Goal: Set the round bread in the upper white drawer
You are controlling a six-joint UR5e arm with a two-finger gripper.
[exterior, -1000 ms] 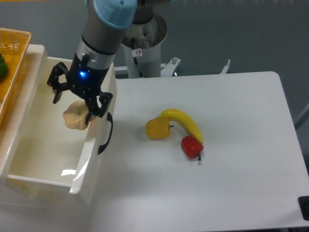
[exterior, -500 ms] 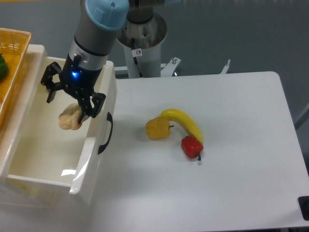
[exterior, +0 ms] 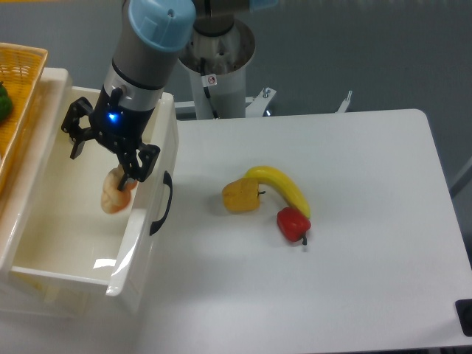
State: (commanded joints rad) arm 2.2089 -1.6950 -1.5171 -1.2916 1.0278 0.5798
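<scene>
One gripper (exterior: 108, 154), black, two-fingered, on the grey arm with a pale blue joint cap; it hangs over the open cavity of the upper white drawer (exterior: 44, 221), a blue light lit on its body. Jaws spread wide, one finger toward the drawer's left, the other (exterior: 141, 164) near its front wall.

One round bread (exterior: 116, 192), pale tan with an orange tinge, is just below the right-hand finger, inside the drawer's outline and close against the inner face of the front wall. Its upper part is overlapped by that fingertip; whether they touch cannot be told, and nothing grips it from the other side. Whether it rests on the drawer floor cannot be told either.

One black curved handle (exterior: 162, 203) on the drawer front, to the right of the bread.

One woven yellow basket (exterior: 18, 81) at the far left, behind the drawer.

Three items on the white table (exterior: 354, 258), well apart from the drawer: yellow-orange pepper (exterior: 240, 196), banana (exterior: 280, 189) touching it, red pepper (exterior: 293, 223) beside the banana's lower end.
</scene>
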